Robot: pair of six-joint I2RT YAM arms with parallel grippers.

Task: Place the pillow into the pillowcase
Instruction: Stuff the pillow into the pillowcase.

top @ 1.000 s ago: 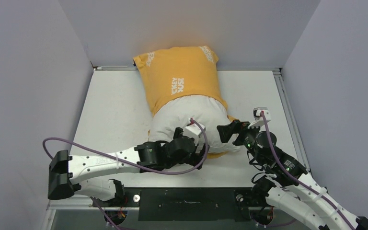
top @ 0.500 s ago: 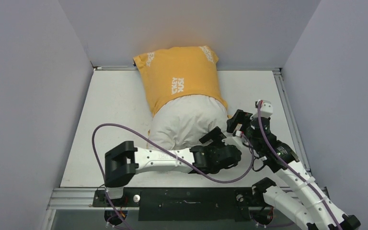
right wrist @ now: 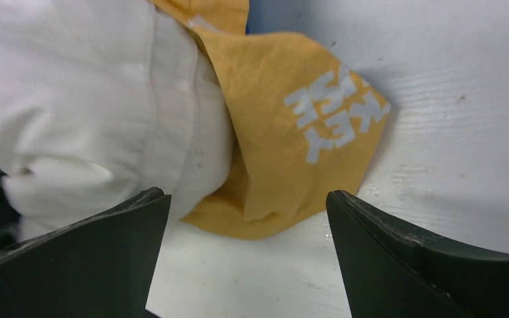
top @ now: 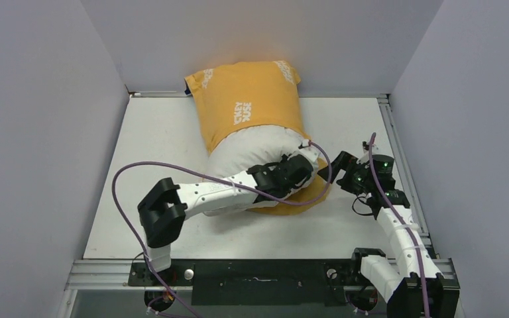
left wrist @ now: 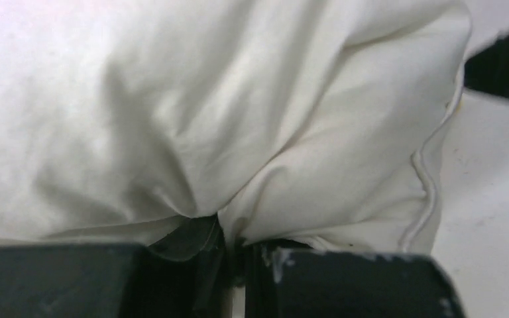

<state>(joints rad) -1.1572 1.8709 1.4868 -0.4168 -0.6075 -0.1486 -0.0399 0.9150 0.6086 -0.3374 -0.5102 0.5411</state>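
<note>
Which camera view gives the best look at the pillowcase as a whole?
The top external view. It shows the orange pillowcase from its far end to the opening around the pillow. The right wrist view shows only a lettered corner of it beside the pillow. The left wrist view shows only white pillow fabric.

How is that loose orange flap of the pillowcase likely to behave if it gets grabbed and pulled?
Probably floppy: the pillowcase flap lies creased and folded on the table, so it should drape rather than hold shape. Likely light, since it looks like thin cloth. It wraps the plump pillow, so pulling may drag on that too.
</note>
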